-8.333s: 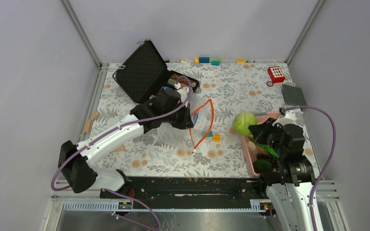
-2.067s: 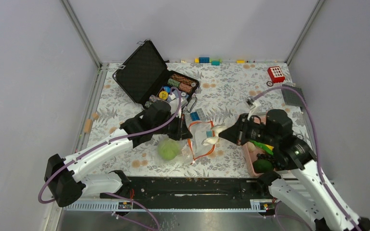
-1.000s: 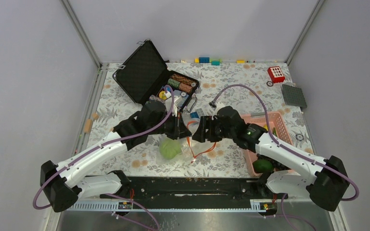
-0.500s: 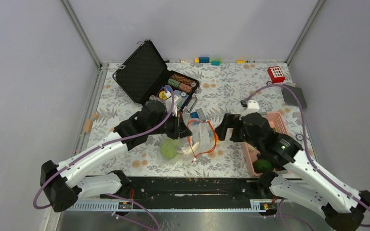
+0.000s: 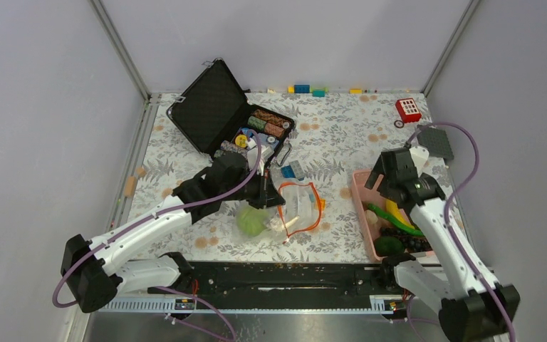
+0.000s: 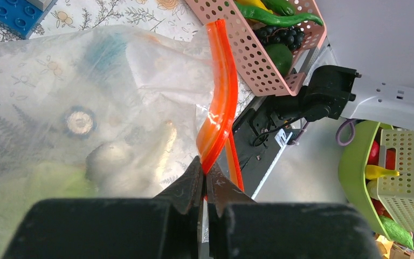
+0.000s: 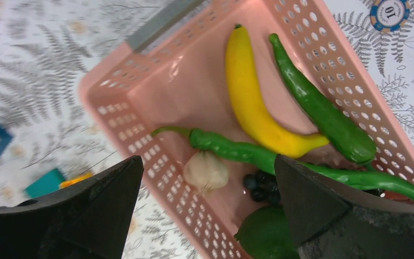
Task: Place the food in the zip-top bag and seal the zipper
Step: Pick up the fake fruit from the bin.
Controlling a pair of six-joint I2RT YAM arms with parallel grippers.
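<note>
The clear zip-top bag point(image 5: 298, 203) lies mid-table, its orange-red zipper point(image 5: 316, 211) gaping in a loop. My left gripper point(image 5: 273, 199) is shut on the zipper point(image 6: 221, 97), pinching the strip at its fingertips point(image 6: 205, 170). Inside the bag point(image 6: 86, 97) sit the light-green cabbage point(image 5: 251, 221) and a white piece point(image 6: 124, 159). My right gripper point(image 7: 207, 164) hangs open and empty above the pink basket point(image 7: 124, 113). The basket holds more food: a yellow piece point(image 7: 253, 102), long green pods point(image 7: 237, 148), a white bulb point(image 7: 205, 171), dark berries point(image 7: 261, 183) and a dark green piece point(image 7: 267, 234).
An open black case point(image 5: 214, 107) with poker chips point(image 5: 265, 122) stands at the back left. Blue bricks point(image 5: 290, 171) and an orange brick point(image 5: 320, 203) lie by the bag. A red toy point(image 5: 407, 109) and a grey baseplate point(image 5: 438, 140) sit back right.
My right arm pulled back from the bag's mouth to above the pink basket, its jaws now wide apart; a white piece stays in the bag. The left gripper still pinches the zipper.
</note>
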